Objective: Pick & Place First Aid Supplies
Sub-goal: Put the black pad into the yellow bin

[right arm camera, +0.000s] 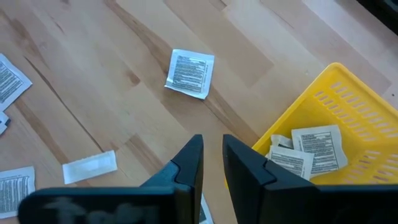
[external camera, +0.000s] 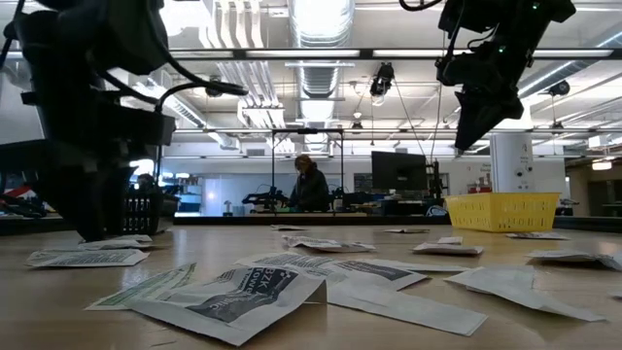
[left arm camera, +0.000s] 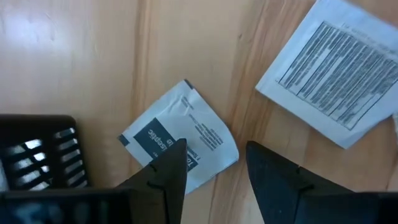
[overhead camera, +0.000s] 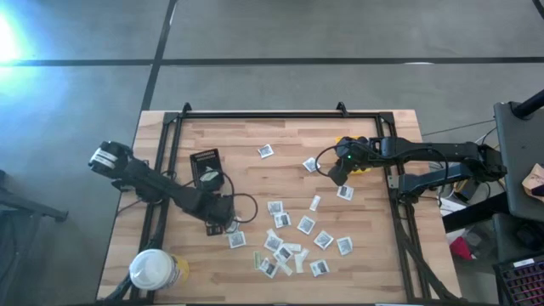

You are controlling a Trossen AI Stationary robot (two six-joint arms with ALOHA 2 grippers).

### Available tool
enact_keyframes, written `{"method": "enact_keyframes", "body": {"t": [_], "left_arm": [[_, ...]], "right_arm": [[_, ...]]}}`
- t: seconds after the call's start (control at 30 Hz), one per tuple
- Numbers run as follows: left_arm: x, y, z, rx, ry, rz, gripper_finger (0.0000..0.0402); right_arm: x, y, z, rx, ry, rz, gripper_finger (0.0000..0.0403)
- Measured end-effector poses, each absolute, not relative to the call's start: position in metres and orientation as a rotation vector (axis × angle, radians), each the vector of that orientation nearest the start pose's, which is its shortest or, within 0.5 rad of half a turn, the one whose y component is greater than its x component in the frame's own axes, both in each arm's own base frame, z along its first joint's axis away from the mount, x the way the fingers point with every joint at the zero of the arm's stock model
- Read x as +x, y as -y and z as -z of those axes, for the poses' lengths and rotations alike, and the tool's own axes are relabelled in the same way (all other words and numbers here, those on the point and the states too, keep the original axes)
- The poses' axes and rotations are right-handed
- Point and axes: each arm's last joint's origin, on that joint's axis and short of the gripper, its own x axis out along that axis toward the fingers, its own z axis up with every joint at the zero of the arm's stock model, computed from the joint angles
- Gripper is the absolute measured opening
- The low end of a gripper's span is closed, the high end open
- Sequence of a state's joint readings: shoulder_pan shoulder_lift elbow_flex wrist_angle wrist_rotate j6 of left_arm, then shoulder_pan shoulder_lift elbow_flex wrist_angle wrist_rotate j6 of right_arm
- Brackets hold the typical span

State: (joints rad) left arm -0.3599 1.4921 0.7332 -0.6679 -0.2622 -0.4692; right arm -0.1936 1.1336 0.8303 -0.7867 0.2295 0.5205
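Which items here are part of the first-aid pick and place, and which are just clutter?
Job:
- packets scattered on the table
- packet under the left hand
- packets already in the yellow bin
- right hand, empty, beside the bin
- black tray

Lying about:
- white-lidded tub at the table corner
- person in the room behind

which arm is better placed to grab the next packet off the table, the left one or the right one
Probably left. The left gripper hangs low with open fingers straddling a packet by the black tray. The right gripper is empty, up beside the yellow bin.
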Motion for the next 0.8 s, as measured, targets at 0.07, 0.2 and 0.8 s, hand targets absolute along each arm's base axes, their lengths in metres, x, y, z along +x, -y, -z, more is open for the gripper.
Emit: {"method": "enact_keyframes", "body": {"t": [0.07,0.2,0.8], "left_arm": [[0.219,0.074,-0.145,0.041,-1.323,-0.235,0.0158],[0.216,0.073,-0.141,0.045,-1.326,-0.244,0.0155],[0.208,0.070,-0.129,0.031,-1.356,-0.223,0.0018]], "right_arm": [[0.199,0.046,-0.242,0.441,-0.971,0.656,0.0057],[0.200,0.046,-0.242,0.442,-0.964,0.654,0.0062],[0.200,0.046,-0.242,0.444,-0.960,0.651,0.0055]]}}
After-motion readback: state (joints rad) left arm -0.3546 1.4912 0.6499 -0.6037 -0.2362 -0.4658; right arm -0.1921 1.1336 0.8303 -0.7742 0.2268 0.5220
